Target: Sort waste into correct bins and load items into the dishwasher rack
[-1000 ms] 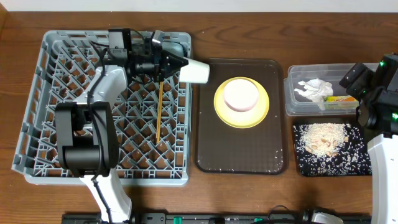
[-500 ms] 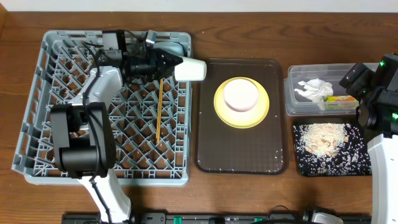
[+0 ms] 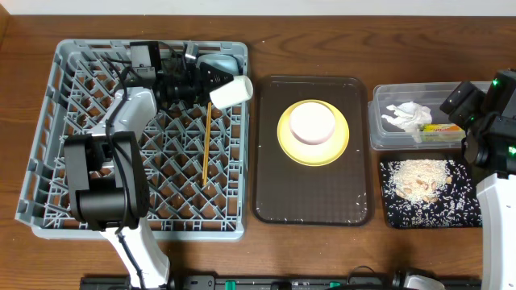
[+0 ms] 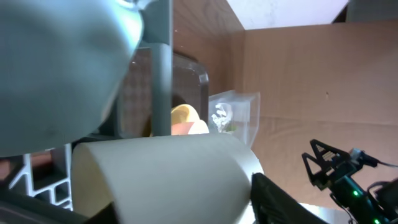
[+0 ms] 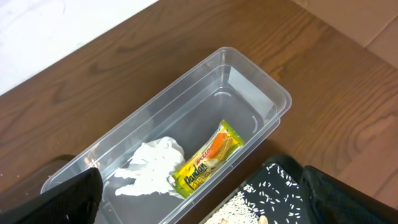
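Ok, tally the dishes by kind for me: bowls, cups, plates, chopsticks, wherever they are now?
Bowls: 2 (blue bowl, cream bowl)
Cup: 1
Plate: 1
Chopsticks: 1 pair
Total: 5

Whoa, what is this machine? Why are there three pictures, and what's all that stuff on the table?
It is a robot with two arms, each ending in a two-finger gripper. One picture looks down from above the table. The other two come from small cameras on the wrists. The left gripper is at a white cup by the edge of the big grey rack, where chopsticks and a blue bowl lie. I cannot tell whether it is gripping the cup. The right gripper is open and empty above a clear tub holding a napkin and a snack wrapper. Beside the tub, a black tray holds rice scraps. In the middle, a brown tray carries a yellow plate with a cream bowl on it.
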Motion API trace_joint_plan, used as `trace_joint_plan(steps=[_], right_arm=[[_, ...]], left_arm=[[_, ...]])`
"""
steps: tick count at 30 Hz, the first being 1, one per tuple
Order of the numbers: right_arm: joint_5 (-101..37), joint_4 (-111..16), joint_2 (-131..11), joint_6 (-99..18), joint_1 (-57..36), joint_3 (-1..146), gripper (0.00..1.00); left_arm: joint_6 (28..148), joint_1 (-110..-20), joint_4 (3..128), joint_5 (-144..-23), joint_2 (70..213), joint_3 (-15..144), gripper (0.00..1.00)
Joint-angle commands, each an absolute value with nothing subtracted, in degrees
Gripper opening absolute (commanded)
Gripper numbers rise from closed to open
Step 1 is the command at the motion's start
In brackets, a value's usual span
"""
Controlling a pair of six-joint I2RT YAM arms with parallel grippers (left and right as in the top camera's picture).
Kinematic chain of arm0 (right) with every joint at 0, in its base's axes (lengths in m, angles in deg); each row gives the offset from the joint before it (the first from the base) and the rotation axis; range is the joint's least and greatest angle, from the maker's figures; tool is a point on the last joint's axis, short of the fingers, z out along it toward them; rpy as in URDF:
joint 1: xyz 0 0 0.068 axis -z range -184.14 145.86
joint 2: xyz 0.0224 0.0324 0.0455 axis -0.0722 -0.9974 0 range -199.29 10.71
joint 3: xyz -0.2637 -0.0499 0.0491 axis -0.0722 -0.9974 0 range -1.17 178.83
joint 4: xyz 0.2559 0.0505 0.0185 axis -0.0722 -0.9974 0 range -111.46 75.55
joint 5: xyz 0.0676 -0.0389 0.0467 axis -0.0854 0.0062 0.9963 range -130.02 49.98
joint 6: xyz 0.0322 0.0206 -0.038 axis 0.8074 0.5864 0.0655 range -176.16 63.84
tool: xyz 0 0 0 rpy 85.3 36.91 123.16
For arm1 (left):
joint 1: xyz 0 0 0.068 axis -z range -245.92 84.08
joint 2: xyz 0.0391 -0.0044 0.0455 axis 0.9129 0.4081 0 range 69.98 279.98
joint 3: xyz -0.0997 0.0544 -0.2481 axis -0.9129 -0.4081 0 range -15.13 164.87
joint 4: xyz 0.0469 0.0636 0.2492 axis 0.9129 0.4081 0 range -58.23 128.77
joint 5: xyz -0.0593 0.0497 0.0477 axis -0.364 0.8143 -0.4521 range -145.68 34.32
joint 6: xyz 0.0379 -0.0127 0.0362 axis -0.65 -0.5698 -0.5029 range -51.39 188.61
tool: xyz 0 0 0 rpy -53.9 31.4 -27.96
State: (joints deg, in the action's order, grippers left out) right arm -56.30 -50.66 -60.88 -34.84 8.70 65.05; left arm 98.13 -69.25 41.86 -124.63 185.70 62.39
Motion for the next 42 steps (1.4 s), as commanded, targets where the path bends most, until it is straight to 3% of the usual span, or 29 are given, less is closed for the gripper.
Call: trace_joint_plan(steps=[1,7,18,32,38,42], right_arm=[[-56.47,-50.7,-60.53,-35.04,8.96,65.46,0.99],[-56.47,-50.7,-60.53,-35.04,8.96,65.46,0.99],[-56.47,-50.7,-60.53,-35.04,8.96,65.46,0.99],[-56.47,-50.7,-60.53,-35.04,8.96,65.46,0.99],[-56.47,-50.7,-60.53,-35.04,8.96,65.46,0.99],[-56.47,-50.7,-60.53,-35.04,8.96,65.46,0.99]], left_arm=[[96.71,-69.73,42.16,-122.37,186.45,61.49,0.53],[96.71,-70.74,42.18,-121.57,185.79,61.49,0.54],[93.76,-73.38,47.85,-116.56,182.36,61.49,0.64],[88.75,-73.95,63.76,-88.15,166.8,61.49,0.66],[88.75,-72.09,66.34,-85.79,160.15,61.49,0.51],[88.79,-67.54,66.71,-82.0,156.94,61.49,0.25]])
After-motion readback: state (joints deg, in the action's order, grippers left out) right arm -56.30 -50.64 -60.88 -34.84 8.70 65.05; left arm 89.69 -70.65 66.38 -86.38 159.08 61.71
